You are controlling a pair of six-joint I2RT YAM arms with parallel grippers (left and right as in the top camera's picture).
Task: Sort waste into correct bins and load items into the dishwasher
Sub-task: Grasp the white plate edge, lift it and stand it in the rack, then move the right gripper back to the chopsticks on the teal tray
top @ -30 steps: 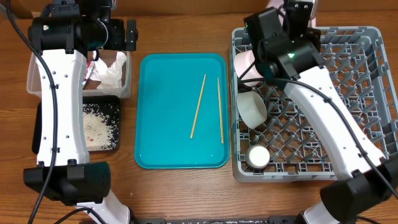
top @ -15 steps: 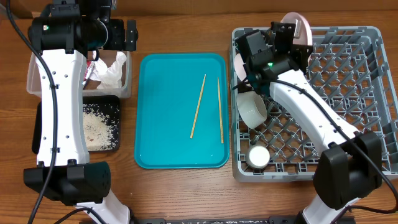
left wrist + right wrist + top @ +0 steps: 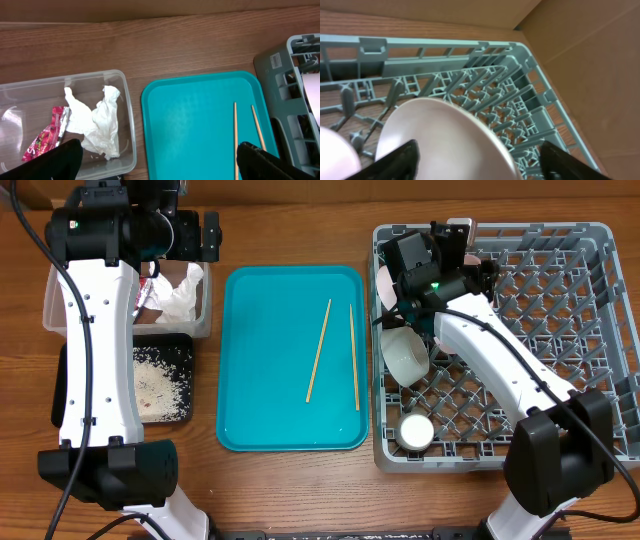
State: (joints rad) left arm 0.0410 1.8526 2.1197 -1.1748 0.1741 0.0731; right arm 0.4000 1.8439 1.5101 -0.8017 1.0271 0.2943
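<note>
My right gripper hangs over the far left corner of the grey dishwasher rack. It is open, its fingers wide on either side of the round pale pink plate, which stands on edge among the pegs. Two bowls and a cup sit along the rack's left side. Two chopsticks lie on the teal tray. My left gripper is open and empty, above the gap between the teal tray and the clear tub, which holds napkins and a red wrapper.
A black tray with loose rice sits in front of the clear tub. The rack's right half shows only upright pegs. Cardboard walls stand behind the table.
The right gripper came down to the rack's far left corner and opened. The plate it held now stands on edge between its fingers. The left arm has not moved.
</note>
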